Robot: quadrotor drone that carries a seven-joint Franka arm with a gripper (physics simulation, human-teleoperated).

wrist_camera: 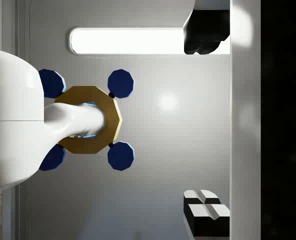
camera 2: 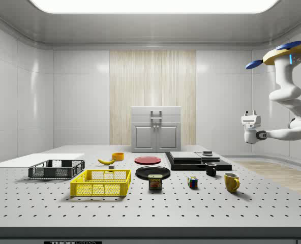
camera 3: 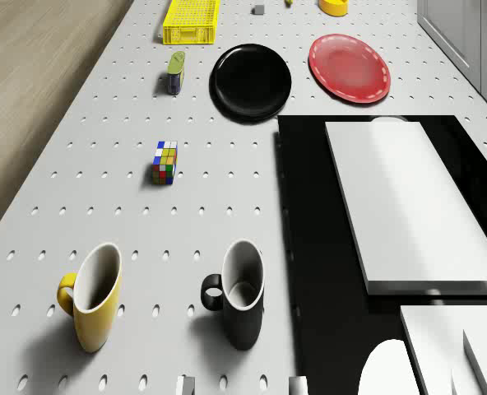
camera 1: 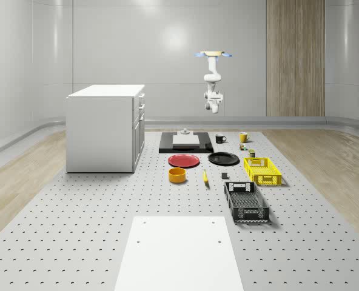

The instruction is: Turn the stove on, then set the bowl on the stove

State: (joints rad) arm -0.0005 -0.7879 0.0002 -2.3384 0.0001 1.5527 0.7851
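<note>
Whole scene: drone (camera 1: 214, 54) hovers high behind the stove (camera 1: 186, 143); the gripper (camera 1: 214, 108) hangs well above it. The orange bowl (camera 1: 177, 174) sits on the desk (camera 1: 76, 230), far below and well in front of the gripper.
Side: gripper (camera 2: 248, 125) is up in the air past the stove's (camera 2: 197, 160) far end, holding nothing.
Drone cam: stove (camera 3: 326, 271) lies beneath; black mug (camera 3: 237, 293) sits just beside its edge.
Wrist: fingers (wrist_camera: 206, 36) spread apart, empty.
Risk: I'd guess a sloppy descent clips the mug instead of the stove's switch.
</note>
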